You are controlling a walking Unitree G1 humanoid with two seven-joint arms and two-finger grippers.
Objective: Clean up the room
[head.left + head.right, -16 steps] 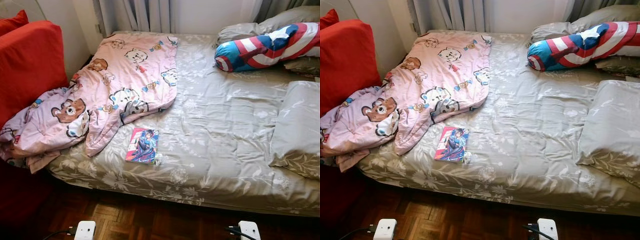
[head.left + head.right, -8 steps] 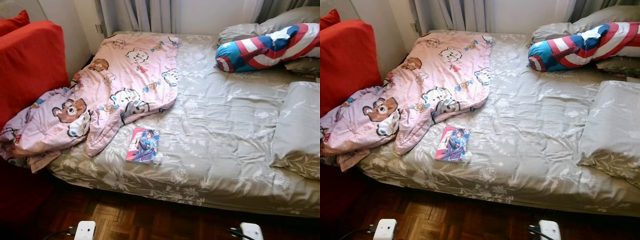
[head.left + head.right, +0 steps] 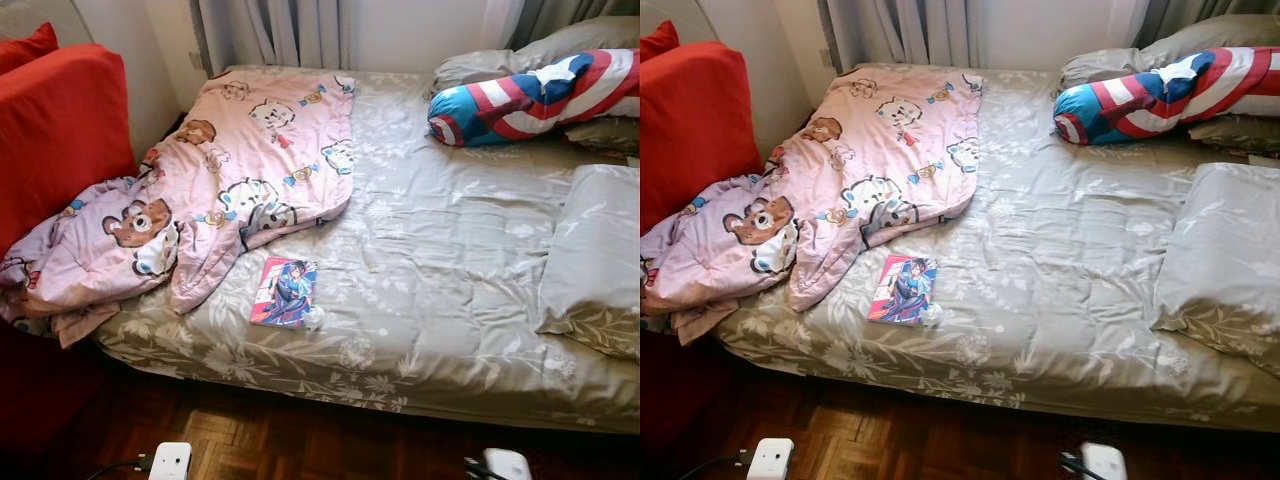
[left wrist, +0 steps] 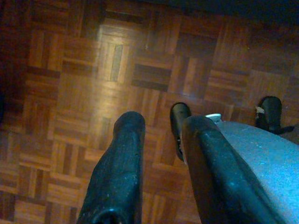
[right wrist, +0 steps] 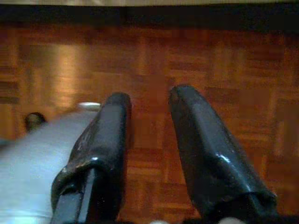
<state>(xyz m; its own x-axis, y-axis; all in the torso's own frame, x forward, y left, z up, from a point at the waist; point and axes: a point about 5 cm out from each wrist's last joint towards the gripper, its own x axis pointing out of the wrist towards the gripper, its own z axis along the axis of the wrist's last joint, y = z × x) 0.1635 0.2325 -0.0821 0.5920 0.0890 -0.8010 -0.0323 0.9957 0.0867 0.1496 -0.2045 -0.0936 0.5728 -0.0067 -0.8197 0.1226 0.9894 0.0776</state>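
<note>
The book (image 3: 285, 292) is lying flat near the bed's (image 3: 440, 300) front edge, just beside the pink blanket (image 3: 230, 190). It is looking light, stiff and thin; pinching its front edge is advisable. Cover lettering is unreadable, possibly a comic. Left claw (image 4: 154, 163) and right claw (image 5: 149, 140) are hanging spread, empty, over the floor.

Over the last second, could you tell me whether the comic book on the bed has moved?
No. The comic book lies just below the pink blanket's lower edge, as before.
</note>
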